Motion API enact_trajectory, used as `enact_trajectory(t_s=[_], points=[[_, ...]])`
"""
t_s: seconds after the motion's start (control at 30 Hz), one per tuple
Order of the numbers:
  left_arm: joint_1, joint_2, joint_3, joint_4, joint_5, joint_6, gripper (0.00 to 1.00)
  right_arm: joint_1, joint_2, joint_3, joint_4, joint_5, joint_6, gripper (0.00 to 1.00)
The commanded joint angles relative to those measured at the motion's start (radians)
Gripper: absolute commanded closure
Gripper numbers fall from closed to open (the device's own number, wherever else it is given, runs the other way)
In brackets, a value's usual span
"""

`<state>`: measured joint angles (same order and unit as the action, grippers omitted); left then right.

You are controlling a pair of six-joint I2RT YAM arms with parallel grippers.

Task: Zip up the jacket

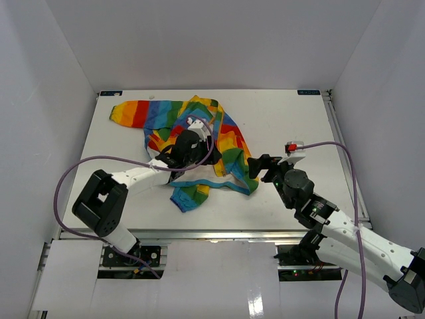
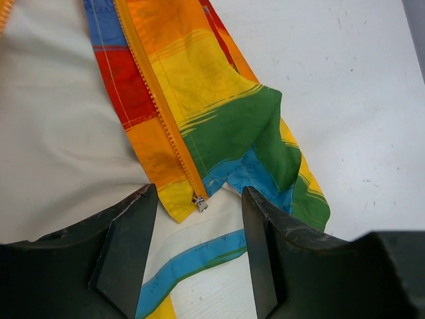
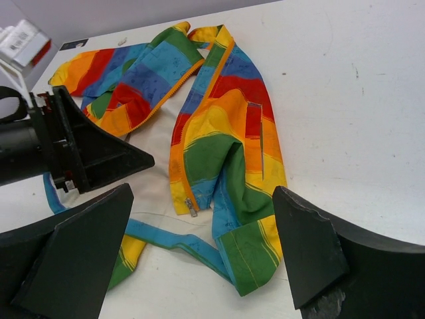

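Left wrist: left gripper (image 2: 197,194) parted, empty; pull (image 2: 199,204) just ahead between its tips, zipper (image 2: 159,100) running straight away up the open jacket (image 2: 206,73). Right gripper (image 3: 202,197) wide, empty, farther from pull.

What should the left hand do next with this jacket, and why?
Probably lower the left hand slightly and close on the zipper slider. In the left wrist view the slider lies between its open fingers, not yet gripped. It sits at the bottom of one front edge of the jacket, which lies spread open and unzipped.
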<state>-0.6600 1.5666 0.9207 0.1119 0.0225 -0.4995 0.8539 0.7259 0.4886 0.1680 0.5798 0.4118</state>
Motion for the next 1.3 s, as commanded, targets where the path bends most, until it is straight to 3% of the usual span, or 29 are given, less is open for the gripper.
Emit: enact_trajectory(t_s=[0.0,0.27,0.63,0.7,0.83,0.93,1.03,1.13,1.23,1.27], points=[[0.009,0.053,0.001,0.045,0.146,-0.008,0.36,0.006,-0.026,-0.010,0.049,-0.001,0.001,0.07],[0.017,0.205,0.062,0.053,0.182,-0.054,0.38,0.005,-0.028,-0.008,0.050,-0.008,-0.004,0.07],[0.025,0.354,0.173,0.086,0.204,-0.050,0.34,0.005,-0.019,-0.005,0.051,-0.012,-0.011,0.07],[0.026,0.354,0.163,0.121,0.204,-0.050,0.40,0.005,-0.014,-0.004,0.051,-0.015,-0.013,0.07],[0.025,0.339,0.148,0.143,0.219,-0.052,0.74,0.005,0.000,-0.004,0.057,-0.020,-0.020,0.07],[0.025,0.309,0.131,0.150,0.234,-0.042,0.92,0.005,0.032,-0.005,0.081,-0.052,-0.040,0.07],[0.025,0.255,0.088,0.201,0.279,-0.017,1.00,0.004,0.090,0.023,0.149,-0.130,-0.098,0.07],[0.025,0.194,0.034,0.306,0.365,0.026,0.99,0.005,0.176,0.110,0.163,-0.216,-0.169,0.05],[0.025,0.121,-0.040,0.392,0.424,0.060,0.71,-0.007,0.212,0.141,0.103,-0.300,-0.107,0.04],[0.025,0.105,-0.058,0.421,0.448,0.079,0.68,-0.015,0.218,0.132,0.114,-0.356,-0.094,0.03]])
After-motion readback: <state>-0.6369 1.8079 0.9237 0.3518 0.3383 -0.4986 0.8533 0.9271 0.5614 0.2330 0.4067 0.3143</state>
